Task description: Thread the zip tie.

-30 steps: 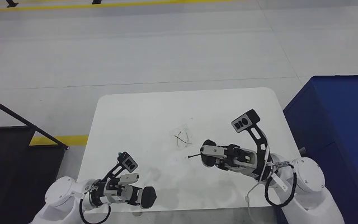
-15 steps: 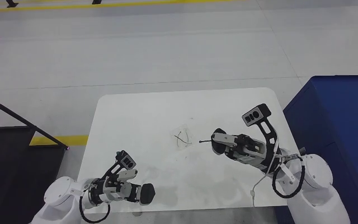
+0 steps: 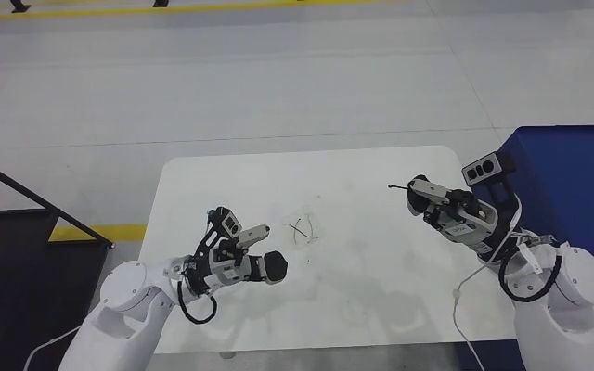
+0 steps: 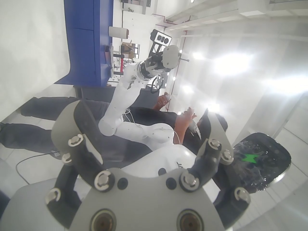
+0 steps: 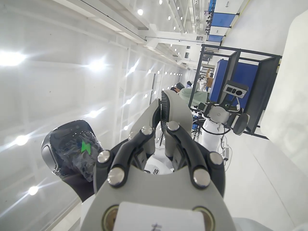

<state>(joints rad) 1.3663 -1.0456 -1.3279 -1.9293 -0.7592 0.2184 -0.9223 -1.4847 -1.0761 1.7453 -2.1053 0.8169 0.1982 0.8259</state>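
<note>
My right gripper (image 3: 415, 185) hangs over the right side of the white table (image 3: 371, 287), shut on a thin black zip tie (image 3: 399, 187) whose end pokes out toward the table's middle. In the right wrist view its fingers (image 5: 166, 106) are pressed together. The left wrist view shows this gripper (image 4: 176, 58) far off, with the zip tie (image 4: 184, 59) sticking out of it. Loose black zip ties (image 3: 299, 229) lie crossed near the table's middle. My left gripper (image 3: 264, 249) is over the table's left front, just left of them, and stands open (image 4: 140, 114) with nothing between its fingers.
A blue cabinet (image 3: 548, 185) stands close against the table's right edge, next to the right arm. A dark metal frame (image 3: 46, 218) stands on the floor to the left. The table's far half is bare white surface.
The right gripper has moved from the table's middle front up and to the right, with the zip tie in it. The left gripper has moved from the front edge toward the loose ties.
</note>
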